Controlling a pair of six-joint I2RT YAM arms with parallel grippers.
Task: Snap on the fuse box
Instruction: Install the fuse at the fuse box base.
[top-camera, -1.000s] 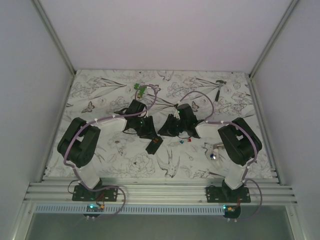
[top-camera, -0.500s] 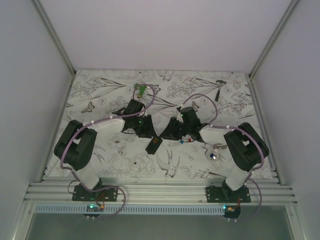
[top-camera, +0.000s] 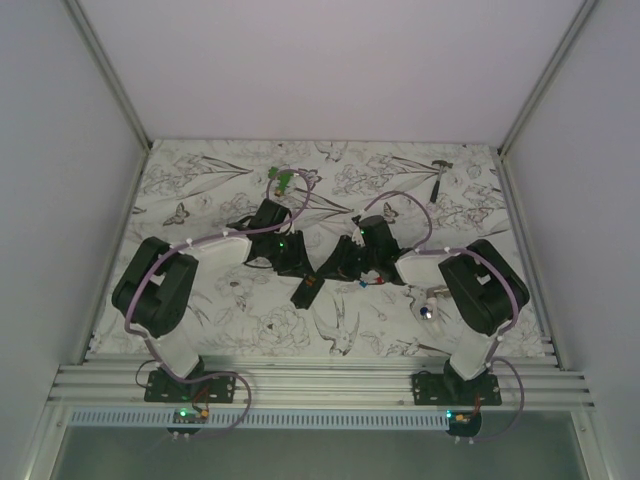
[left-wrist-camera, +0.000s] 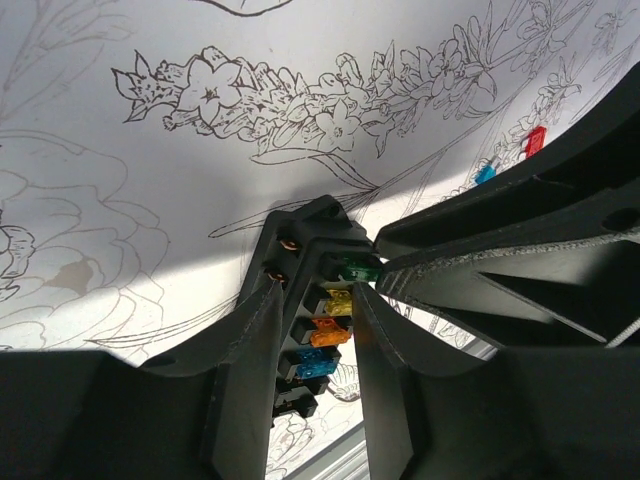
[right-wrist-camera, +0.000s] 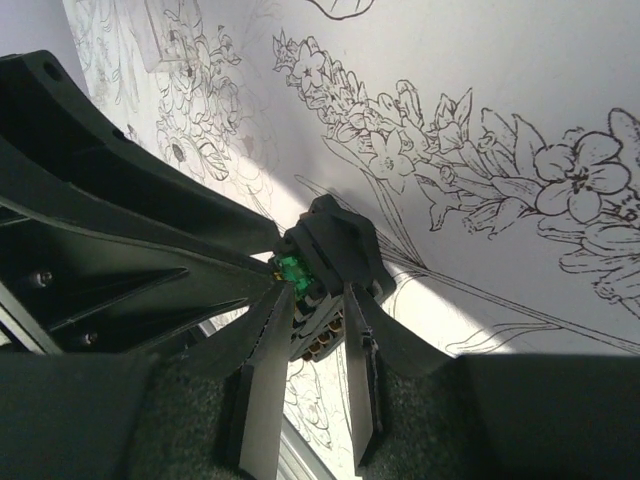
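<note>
The fuse box is a small black block lying on the flowered cloth between the two arms. In the left wrist view, the fuse box shows a row of green, yellow, orange and blue fuses. My left gripper is partly open over the box. My right gripper comes from the opposite side and is partly open at the same fuse box at the green-fuse end. The right fingers nearly touch the left ones. From above, the left gripper and right gripper meet tip to tip over the box.
Tiny red and blue pieces lie loose on the cloth just right of the grippers. A white-silver thing with a blue dot sits by the right arm. A green part and a dark tool lie at the back.
Both grippers have stayed at the fuse box. The right arm moved slightly, and the box stayed in place.
</note>
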